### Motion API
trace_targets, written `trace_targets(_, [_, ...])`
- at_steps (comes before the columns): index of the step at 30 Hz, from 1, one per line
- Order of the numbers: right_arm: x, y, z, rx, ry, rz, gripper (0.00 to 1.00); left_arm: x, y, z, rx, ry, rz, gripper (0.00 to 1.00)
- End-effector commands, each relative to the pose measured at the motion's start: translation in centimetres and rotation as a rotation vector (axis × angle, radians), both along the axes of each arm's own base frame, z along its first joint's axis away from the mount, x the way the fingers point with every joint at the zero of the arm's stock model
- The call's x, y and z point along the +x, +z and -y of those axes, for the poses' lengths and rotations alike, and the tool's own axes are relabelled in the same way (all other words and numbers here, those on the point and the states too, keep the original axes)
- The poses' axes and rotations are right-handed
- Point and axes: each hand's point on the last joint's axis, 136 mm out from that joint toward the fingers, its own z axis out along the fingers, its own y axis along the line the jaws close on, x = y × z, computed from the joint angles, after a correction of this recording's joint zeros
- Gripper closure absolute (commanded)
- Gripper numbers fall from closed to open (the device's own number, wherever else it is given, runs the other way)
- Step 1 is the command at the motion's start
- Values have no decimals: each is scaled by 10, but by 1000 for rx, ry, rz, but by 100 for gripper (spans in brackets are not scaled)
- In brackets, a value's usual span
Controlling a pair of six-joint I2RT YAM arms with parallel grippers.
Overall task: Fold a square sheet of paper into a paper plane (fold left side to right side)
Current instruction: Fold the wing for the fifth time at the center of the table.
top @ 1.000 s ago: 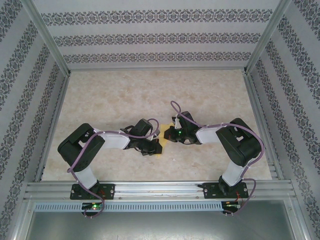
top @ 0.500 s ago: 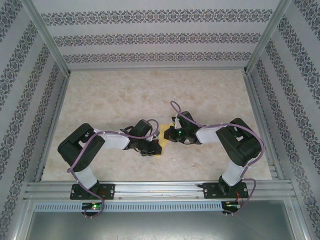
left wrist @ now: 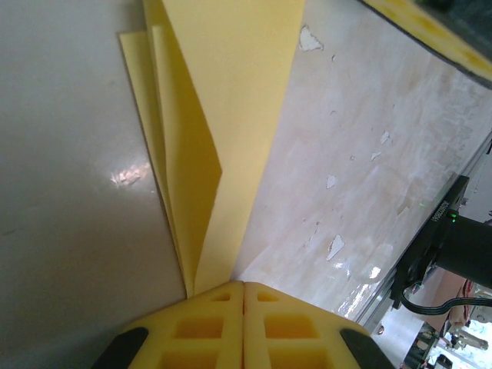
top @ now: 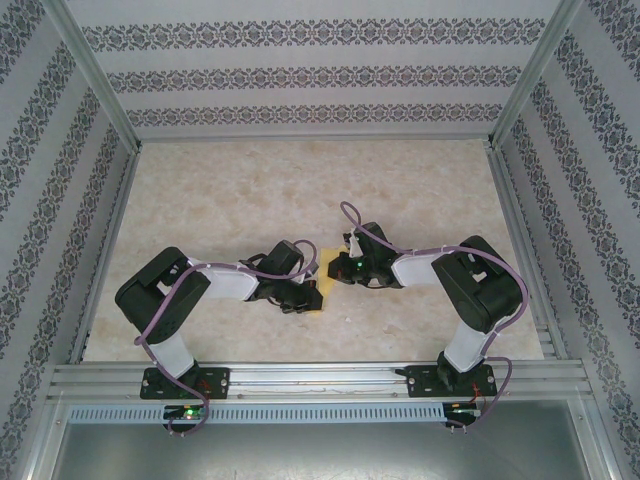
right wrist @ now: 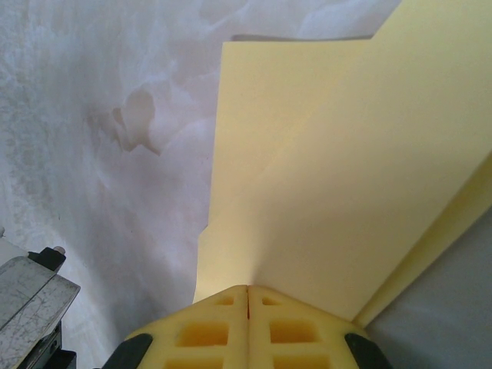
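Note:
The square sheet of paper (left wrist: 231, 100) is yellow and folded into several long layers that taper towards my left gripper (left wrist: 244, 286). That gripper's yellow jaws are pressed together, and the paper's narrow end meets their tips. In the right wrist view a broad flat panel of the sheet (right wrist: 323, 177) spreads out from my right gripper (right wrist: 247, 289), whose jaws are closed on its near edge. From above, the left gripper (top: 306, 291) and the right gripper (top: 336, 268) sit close together at the table's middle. Small yellow bits of paper (top: 318, 301) show between them.
The marble-patterned tabletop (top: 300, 190) has scuffed white flecks (left wrist: 336, 246). Metal rails (top: 320, 378) run along the near edge, and patterned walls close in the other sides. The right arm's black body (left wrist: 450, 246) is close beside the left gripper.

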Motion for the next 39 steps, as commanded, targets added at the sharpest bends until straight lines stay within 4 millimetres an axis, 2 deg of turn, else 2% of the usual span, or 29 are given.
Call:
trace_targets(1, [-21,-55,34,-192,-38,-115,100,-19,-17,-19,77,-3,-48,93])
trace_targets(16, [-21,-55,35,-194,-39,-118,100,-36,-11,-33,102,-11,-40,93])
trace_targets(21, [-21,-54,35,-191,-38,-115,100,-33,14,-30,61,-13,2,93])
trace_targets(26, [-20,-52,34,-187,-39,-114,100,-15,48,-21,-19,8,60,93])
trace_targets(28, [-20,-52,34,-186,-40,-113,100,-7,56,-17,-29,3,81,93])
trace_targets(33, [-19,-50,33,-183,-40,-108,100,12,52,2,-42,-22,88,94])
trace_targets(39, [-19,-48,32,-176,-39,-107,100,27,26,4,36,-43,99,94])
